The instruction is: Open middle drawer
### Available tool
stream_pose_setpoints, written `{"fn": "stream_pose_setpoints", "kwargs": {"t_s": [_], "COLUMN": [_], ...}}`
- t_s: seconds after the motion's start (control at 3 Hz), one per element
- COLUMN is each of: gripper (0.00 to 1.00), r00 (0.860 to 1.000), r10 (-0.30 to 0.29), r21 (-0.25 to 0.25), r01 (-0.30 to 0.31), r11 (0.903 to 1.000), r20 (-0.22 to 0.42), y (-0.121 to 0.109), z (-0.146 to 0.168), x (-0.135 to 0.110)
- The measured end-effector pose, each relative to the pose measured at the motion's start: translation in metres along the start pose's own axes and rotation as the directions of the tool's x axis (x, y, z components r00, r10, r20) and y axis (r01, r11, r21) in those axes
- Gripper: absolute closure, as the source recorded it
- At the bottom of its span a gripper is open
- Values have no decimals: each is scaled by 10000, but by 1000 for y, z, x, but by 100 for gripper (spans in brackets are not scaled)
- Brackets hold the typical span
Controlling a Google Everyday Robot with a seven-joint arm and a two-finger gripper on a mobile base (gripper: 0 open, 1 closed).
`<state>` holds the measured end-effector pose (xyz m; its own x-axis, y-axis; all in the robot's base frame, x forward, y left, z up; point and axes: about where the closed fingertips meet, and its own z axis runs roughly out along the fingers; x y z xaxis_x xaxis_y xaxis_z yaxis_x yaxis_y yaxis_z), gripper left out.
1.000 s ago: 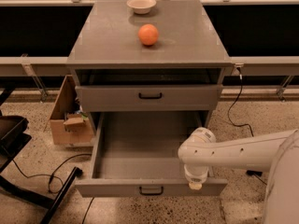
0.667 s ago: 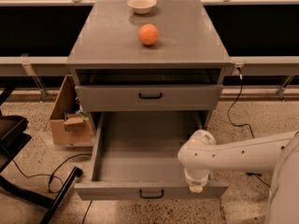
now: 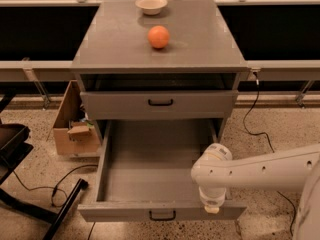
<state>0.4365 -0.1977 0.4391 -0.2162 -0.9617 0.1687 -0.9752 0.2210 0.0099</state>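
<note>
The middle drawer [image 3: 150, 169] is pulled far out of the grey cabinet [image 3: 125, 49]. Its wide shallow grey box is empty, and its flat front with a small black bar handle [image 3: 162, 215] faces the camera at the bottom. My gripper [image 3: 212, 208] hangs down from the white arm [image 3: 260, 171], which comes in from the right. It sits at the top edge of the drawer front, right of the handle. The taller-fronted drawer [image 3: 160, 104] above is nearly closed. The lowest drawer is hidden under the open one.
An orange [image 3: 158, 36] and a small white bowl [image 3: 151, 5] sit on the cabinet top. An open cardboard box [image 3: 75, 129] stands on the floor to the left. A black chair base [image 3: 30, 184] and cables lie at the lower left. A cable [image 3: 255, 109] hangs at the right.
The middle drawer has slid further out toward the camera. My gripper has moved the same way with the drawer front.
</note>
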Motion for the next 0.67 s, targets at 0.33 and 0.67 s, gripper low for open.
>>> {"fn": "stream_pose_setpoints", "kwargs": {"t_s": [0.33, 0.67], "gripper": [100, 100], "r00": [9998, 9998], "r10": [127, 127], "r21": [-33, -33], "r01": [-127, -127], "r11": [9999, 9999], "r20": [-122, -122], "y": [10, 10], "z": [-2, -1], "x": [7, 7]}}
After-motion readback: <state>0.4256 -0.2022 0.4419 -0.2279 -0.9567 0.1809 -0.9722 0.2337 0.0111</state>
